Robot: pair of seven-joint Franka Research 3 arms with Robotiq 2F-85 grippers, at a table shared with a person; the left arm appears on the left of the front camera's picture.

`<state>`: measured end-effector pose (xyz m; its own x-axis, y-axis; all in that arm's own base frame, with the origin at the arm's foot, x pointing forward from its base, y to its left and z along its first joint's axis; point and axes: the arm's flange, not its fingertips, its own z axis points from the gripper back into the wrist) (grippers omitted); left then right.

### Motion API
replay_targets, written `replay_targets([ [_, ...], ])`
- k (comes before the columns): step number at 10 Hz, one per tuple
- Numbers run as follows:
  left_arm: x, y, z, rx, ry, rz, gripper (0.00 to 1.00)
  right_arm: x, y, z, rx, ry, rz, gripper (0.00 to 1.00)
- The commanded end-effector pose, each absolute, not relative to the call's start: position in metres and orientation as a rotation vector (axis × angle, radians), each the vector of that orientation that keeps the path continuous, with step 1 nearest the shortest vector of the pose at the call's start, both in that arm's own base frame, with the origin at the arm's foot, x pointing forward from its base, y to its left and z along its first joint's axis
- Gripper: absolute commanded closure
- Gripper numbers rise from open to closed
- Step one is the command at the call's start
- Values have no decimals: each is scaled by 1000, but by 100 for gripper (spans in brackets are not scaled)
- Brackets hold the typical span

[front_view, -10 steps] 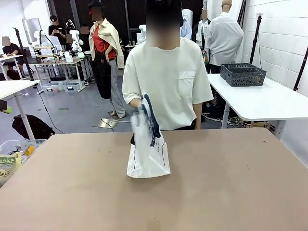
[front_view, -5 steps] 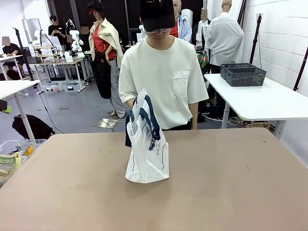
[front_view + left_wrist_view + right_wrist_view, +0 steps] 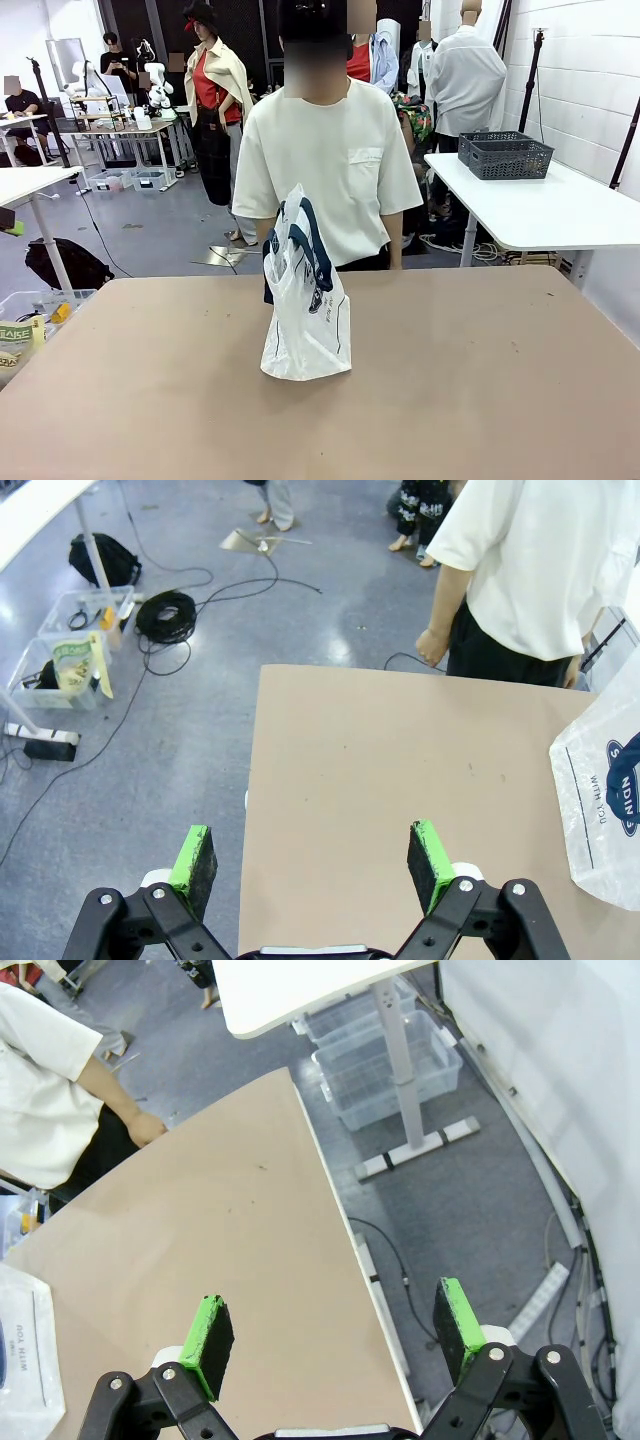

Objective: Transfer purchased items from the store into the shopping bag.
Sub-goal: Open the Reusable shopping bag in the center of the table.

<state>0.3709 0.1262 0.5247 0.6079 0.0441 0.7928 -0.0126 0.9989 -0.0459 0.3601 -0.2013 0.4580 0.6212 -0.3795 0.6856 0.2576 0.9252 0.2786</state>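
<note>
Crinkly translucent shopping bag upright on table

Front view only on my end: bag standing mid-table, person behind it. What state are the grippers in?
Observer: Open. The left gripper has nothing between its pads and sits high above the table edge.
Operator: Right one?
Observer: Also open and empty. The right gripper is above the opposite table edge, floor on one side.
Operator: Anyone holding the bag?
Observer: No. The left wrist view shows the person's hand hanging at their side, clear of the shopping bag.
</note>
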Motion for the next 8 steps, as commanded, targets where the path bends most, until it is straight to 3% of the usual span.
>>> replay_targets([
  [1,371,127,524,-41,-906,46,0,360,-201,458,163,-820,-368,0],
  [5,371,126,525,-37,-917,33,0,360,-201,458,159,-823,-368,0],
  [8,425,44,600,-2,-986,-274,0,373,-123,555,189,-877,-150,0],
])
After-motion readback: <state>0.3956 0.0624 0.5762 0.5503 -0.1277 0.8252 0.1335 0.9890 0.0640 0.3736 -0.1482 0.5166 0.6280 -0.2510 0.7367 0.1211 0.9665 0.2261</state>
